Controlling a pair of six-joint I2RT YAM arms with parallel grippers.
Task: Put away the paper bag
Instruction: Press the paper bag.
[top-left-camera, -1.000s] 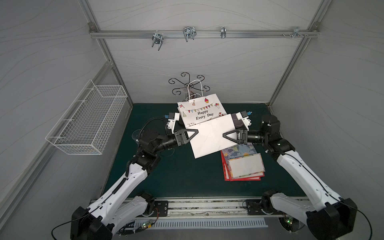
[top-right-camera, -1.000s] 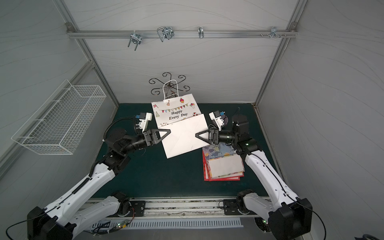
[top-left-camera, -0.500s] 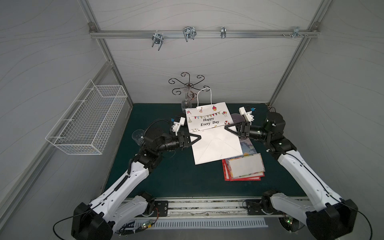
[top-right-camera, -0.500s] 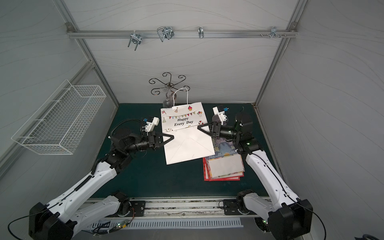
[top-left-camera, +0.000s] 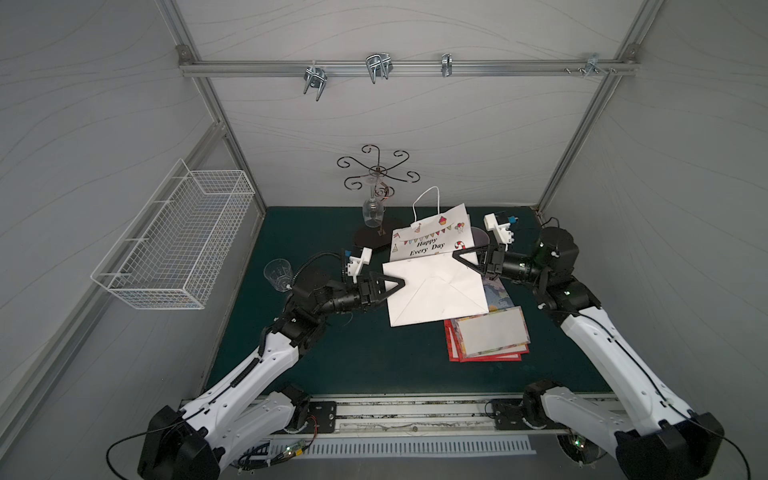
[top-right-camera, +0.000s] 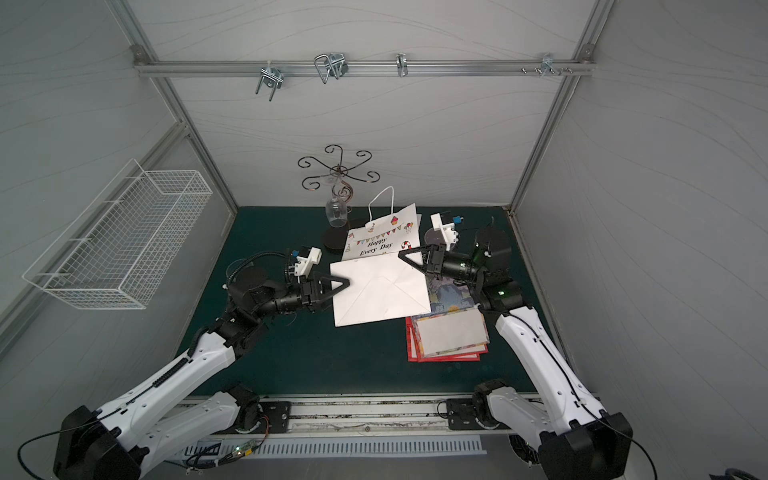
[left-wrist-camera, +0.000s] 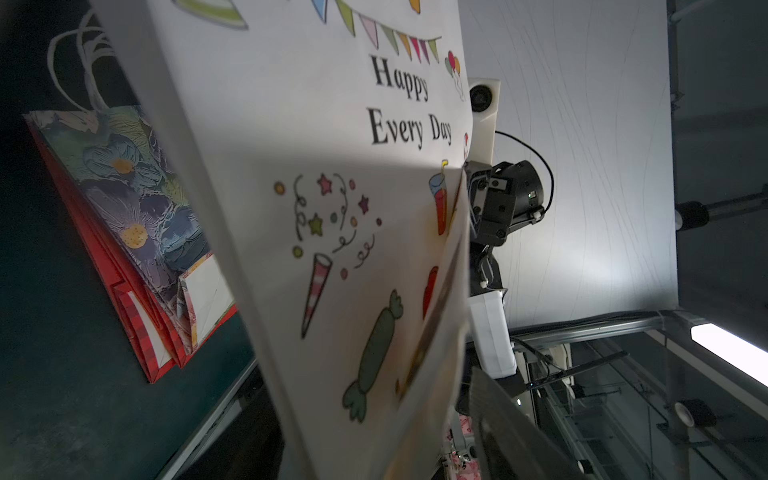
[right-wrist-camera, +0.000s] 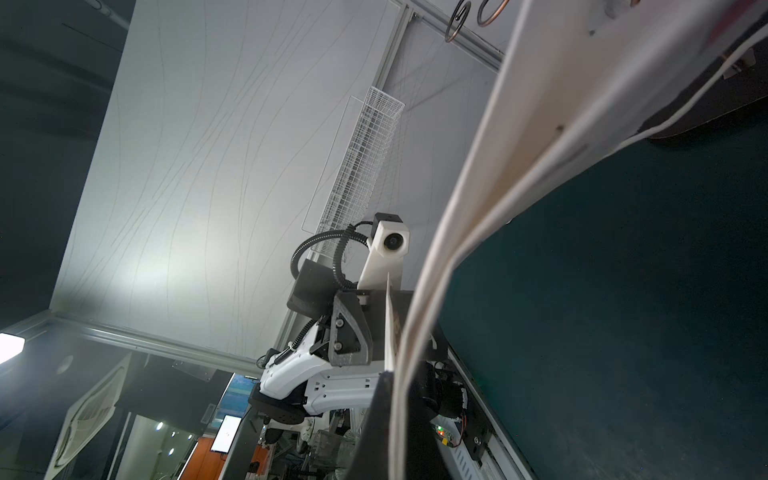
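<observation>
The counter (top-left-camera: 332, 365) carries everything here. Above it you have the bag (top-left-camera: 436, 295), flattened and held off the surface at a tilt. Its plain folded base faces up, and its printed face and handle point away from the stack (top-left-camera: 490, 336) of flat bags lying on the counter. The bag's lower corner overlaps the far end of that stack. I read the stack as the put-away spot, which would explain why the bag hangs just over it.

Your right fingers (top-left-camera: 458, 257) are clenched on the bag's edge on the stack's side, and they alone carry it. Your left fingers (top-left-camera: 399, 284) are at the edge away from the stack. They stand released, one on each side of the paper without pinching it.

With that edge free, the sheet can likely sag or swing, so square it over the stack before lowering.
</observation>
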